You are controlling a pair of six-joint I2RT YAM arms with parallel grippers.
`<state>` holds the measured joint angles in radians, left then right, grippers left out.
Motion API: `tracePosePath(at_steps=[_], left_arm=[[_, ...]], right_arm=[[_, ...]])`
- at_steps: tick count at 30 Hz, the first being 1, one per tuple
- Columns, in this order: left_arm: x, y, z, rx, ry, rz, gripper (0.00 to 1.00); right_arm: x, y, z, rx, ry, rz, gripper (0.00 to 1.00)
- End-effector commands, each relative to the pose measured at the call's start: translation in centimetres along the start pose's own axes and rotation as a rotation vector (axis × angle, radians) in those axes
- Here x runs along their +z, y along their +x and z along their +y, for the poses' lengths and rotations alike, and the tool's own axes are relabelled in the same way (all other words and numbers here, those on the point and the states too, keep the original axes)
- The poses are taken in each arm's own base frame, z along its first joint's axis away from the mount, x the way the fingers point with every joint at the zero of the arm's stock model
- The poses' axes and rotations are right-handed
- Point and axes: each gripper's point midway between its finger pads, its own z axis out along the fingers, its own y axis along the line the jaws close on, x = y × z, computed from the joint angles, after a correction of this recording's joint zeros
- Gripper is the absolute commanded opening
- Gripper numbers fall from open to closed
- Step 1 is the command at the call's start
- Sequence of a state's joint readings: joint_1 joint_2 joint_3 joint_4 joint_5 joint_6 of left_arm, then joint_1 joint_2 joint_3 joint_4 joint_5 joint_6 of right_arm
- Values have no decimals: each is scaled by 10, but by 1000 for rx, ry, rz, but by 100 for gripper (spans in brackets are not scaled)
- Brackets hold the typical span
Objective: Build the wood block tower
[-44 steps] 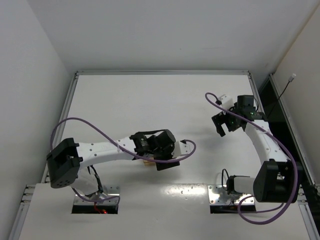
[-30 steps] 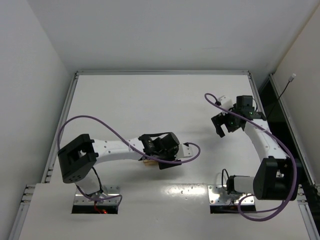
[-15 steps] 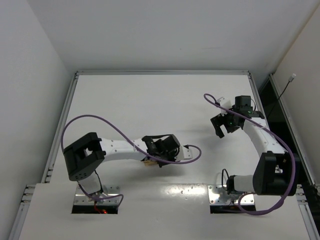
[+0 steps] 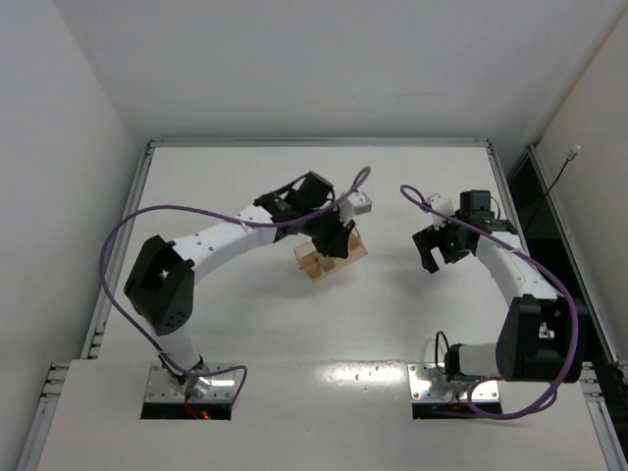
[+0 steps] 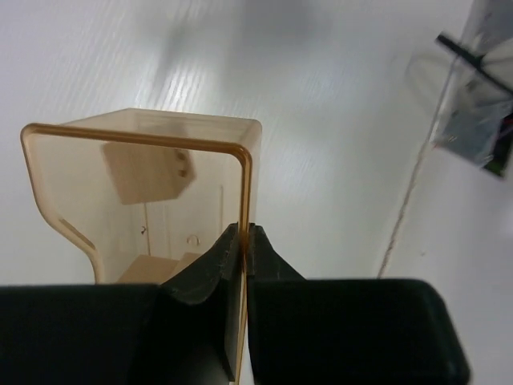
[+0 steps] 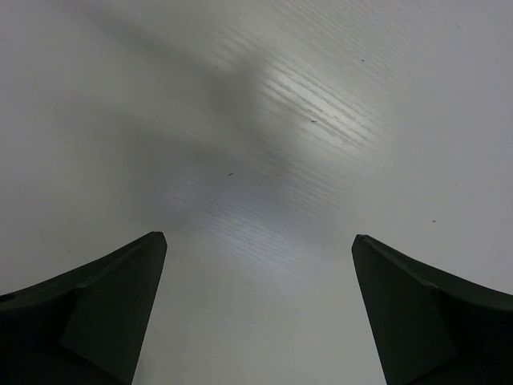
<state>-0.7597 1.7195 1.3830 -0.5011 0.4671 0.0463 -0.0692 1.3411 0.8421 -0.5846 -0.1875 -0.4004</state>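
My left gripper (image 4: 331, 238) is shut on the thin right wall of a translucent amber box (image 4: 320, 264), held over the middle of the table. In the left wrist view the fingers (image 5: 207, 277) pinch that wall just below the box's rim (image 5: 138, 135). Inside the box lie light-tan wood blocks: one cube (image 5: 146, 172) towards its far end, another (image 5: 149, 271) partly hidden behind my finger. No standing tower shows. My right gripper (image 4: 437, 247) hangs open to the right of the box, with only bare white table between its fingers (image 6: 120, 309).
The white table (image 4: 245, 186) has a metal rail along its back edge (image 4: 314, 143) and its sides. A dark gap (image 4: 538, 196) runs beyond the right rail. Purple cables loop off both arms, one (image 4: 417, 196) near the right gripper.
My left gripper has shut on the box wall and carried the box from near the table's front edge up and back towards the middle. The right arm has hardly moved.
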Motion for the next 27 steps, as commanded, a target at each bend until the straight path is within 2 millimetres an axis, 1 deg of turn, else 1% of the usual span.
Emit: tracePosePath(at_steps=[1, 2, 3, 4, 5, 6, 8, 9, 10, 11, 12, 13, 14, 15, 16, 17, 19, 20, 23, 24, 25, 26, 27], left_arm=[[-4, -11, -4, -193, 232, -21, 0], [-6, -15, -12, -221, 341, -42, 0], [-6, -15, -10, -256, 387, -51, 0], [-4, -10, -8, -300, 432, -49, 0], [-7, -8, 3, -382, 463, -60, 0], [-6, -9, 4, -396, 549, -92, 0], [-9, -3, 17, -462, 604, -121, 0], [-16, -8, 13, -447, 699, -147, 0], [-11, 1, 18, -475, 745, -136, 0], [-12, 6, 21, -497, 778, -135, 0], [-13, 11, 18, -501, 827, -125, 0], [-21, 14, 10, -507, 918, -126, 0], [-16, 11, 20, -506, 951, -149, 0], [-11, 19, 25, -406, 936, -224, 0], [-16, 25, 25, -525, 940, -184, 0], [-15, 24, 27, -508, 938, -191, 0], [-17, 27, 35, -533, 924, -201, 0], [-17, 26, 41, -534, 917, -210, 0], [-23, 22, 46, -552, 905, -219, 0], [-28, 19, 57, -562, 889, -236, 0], [-30, 16, 57, -559, 889, -237, 0], [-33, 14, 62, -583, 883, -238, 0], [-35, 9, 63, -574, 882, -242, 0]], right_arm=[[2, -3, 6, 27, -22, -16, 99], [2, -3, 6, 27, -22, -16, 98], [2, -3, 6, 27, -22, -16, 98], [1, -2, 4, 35, -18, -15, 98], [1, -2, 4, 44, -18, -15, 98], [3, -2, 6, 47, -31, -13, 98], [2, -5, 5, 47, -32, -11, 98], [3, -5, 5, 49, -37, -3, 98], [5, -3, 5, 52, -42, 6, 97], [5, -3, 5, 61, -42, 6, 97], [6, -6, 4, 61, -42, 6, 97], [5, -9, 2, 68, -38, -2, 97], [7, -7, 3, 70, -43, 7, 97], [9, -6, 4, 82, -47, 15, 97], [9, -6, 4, 82, -47, 15, 96], [7, -7, 3, 82, -47, 15, 96], [12, 0, 6, 91, -65, 48, 96], [11, -4, 4, 88, -61, 40, 95], [16, 1, 6, 94, -72, 61, 94], [15, -4, 7, 96, -72, 54, 94], [17, -2, 8, 112, -77, 63, 93], [18, -4, 7, 122, -76, 64, 93], [19, -6, 6, 130, -72, 56, 93]])
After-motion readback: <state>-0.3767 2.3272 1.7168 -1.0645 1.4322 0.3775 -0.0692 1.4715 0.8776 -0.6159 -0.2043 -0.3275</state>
